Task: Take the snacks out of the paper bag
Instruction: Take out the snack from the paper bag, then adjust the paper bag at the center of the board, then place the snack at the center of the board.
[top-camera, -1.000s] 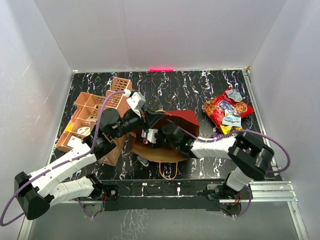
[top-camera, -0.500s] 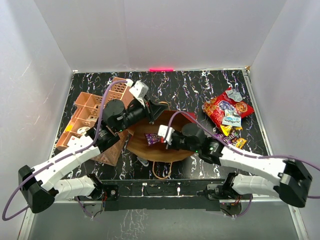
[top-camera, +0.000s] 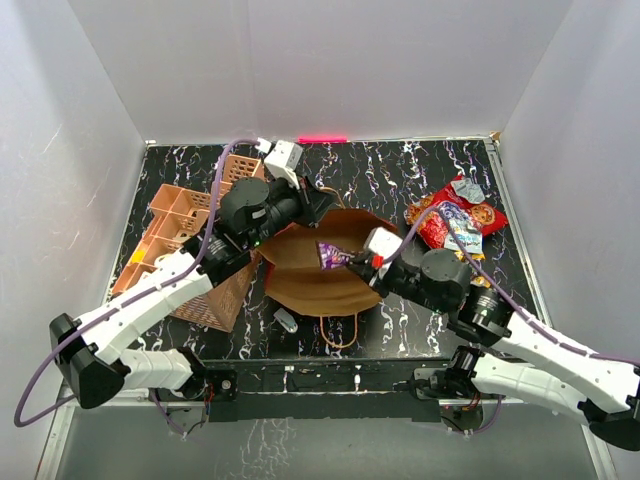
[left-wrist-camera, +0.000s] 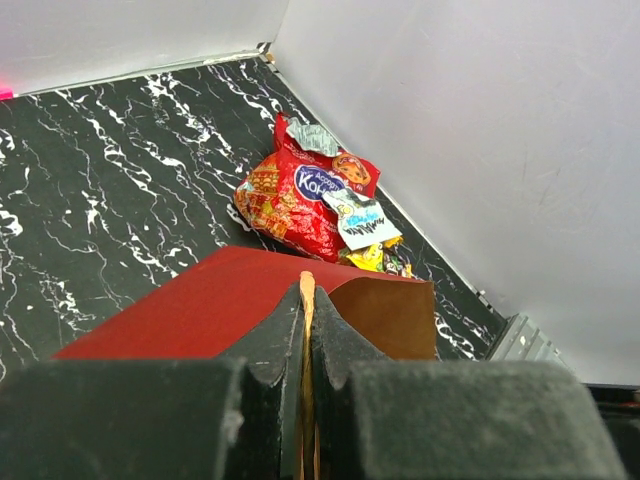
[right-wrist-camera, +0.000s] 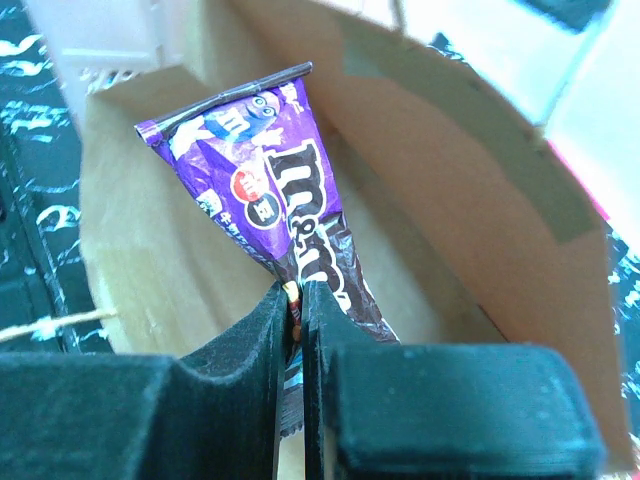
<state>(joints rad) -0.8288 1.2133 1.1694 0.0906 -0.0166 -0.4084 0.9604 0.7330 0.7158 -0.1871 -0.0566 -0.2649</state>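
Note:
The paper bag (top-camera: 310, 290) lies mid-table with its mouth open and its kraft inside showing. My left gripper (top-camera: 318, 206) is shut on the bag's far loop handle and holds it up. My right gripper (top-camera: 357, 260) is shut on a purple candy packet (top-camera: 332, 255) and holds it over the bag's mouth. In the right wrist view the packet (right-wrist-camera: 270, 180) hangs in front of the bag's inner wall (right-wrist-camera: 460, 210). The red cookie bag (top-camera: 450, 218) lies at the right, also in the left wrist view (left-wrist-camera: 300, 200), with small packets (top-camera: 462, 258) beside it.
A salmon-pink lattice organizer (top-camera: 185, 235) stands at the left, under my left arm. A small white item (top-camera: 286, 322) lies at the bag's near edge. A loop handle (top-camera: 338, 338) points at the table's front edge. White walls enclose the table.
My right gripper has pulled back and up to the right with the purple packet in it. My left gripper has lifted the bag's far handle toward the back, opening the mouth wider.

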